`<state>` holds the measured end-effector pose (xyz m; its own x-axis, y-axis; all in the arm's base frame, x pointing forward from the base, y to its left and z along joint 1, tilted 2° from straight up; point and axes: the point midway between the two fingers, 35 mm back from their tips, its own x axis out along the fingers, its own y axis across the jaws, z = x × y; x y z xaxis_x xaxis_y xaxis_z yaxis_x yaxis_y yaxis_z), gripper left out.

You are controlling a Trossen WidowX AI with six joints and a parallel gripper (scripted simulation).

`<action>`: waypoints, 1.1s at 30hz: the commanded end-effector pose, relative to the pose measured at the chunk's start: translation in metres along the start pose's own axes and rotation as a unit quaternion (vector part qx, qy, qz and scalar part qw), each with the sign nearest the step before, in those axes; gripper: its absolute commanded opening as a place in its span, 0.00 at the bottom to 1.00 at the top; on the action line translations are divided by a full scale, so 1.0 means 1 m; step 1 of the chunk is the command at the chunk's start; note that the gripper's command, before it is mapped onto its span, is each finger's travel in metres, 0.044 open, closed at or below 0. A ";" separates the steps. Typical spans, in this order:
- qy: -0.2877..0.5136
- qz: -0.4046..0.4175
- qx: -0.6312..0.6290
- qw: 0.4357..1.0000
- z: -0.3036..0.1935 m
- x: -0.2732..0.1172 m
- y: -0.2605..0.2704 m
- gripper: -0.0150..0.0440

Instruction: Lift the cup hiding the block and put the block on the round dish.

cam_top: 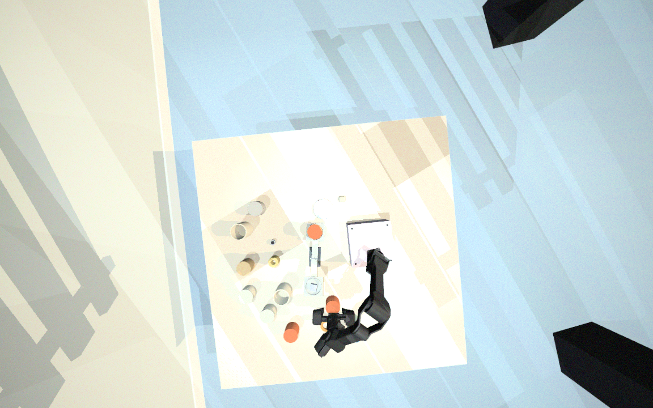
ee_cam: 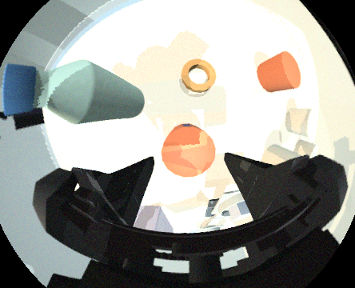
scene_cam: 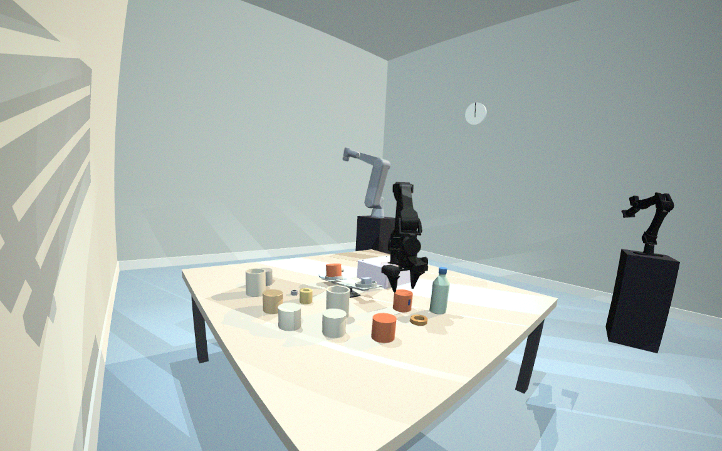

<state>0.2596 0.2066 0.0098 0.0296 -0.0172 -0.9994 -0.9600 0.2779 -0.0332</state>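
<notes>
The balance (cam_top: 313, 256) lies mid-table. One orange cup (cam_top: 314, 232) stands on its far end and also shows in the exterior view (scene_cam: 333, 269). A small grey block (cam_top: 313, 287) sits uncovered on the near pan and shows in the exterior view too (scene_cam: 366, 279). The other orange cup (scene_cam: 402, 300) stands on the table beside the balance, free of the fingers. My gripper (scene_cam: 403, 274) is open just above it. In the wrist view the cup (ee_cam: 189, 150) lies between and below the spread fingers. The round white dish (cam_top: 325, 207) lies beyond the balance's far end.
A green bottle (scene_cam: 439, 290), an orange ring (scene_cam: 418, 319) and an orange cylinder (scene_cam: 383, 327) stand close to the released cup. Several grey and tan cylinders (scene_cam: 336, 300) fill the table's left side. The white arm base (cam_top: 368, 238) is right of the balance.
</notes>
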 end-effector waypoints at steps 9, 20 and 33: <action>-0.004 0.019 0.049 0.999 -0.051 -0.038 -0.056 0.69; 0.007 -0.002 0.070 0.998 -0.108 -0.061 -0.097 0.69; 0.007 -0.002 0.070 0.998 -0.108 -0.040 -0.097 0.69</action>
<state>0.3242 0.0781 0.0616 0.0389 -0.0248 -0.9989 -0.9087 0.4150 -0.0457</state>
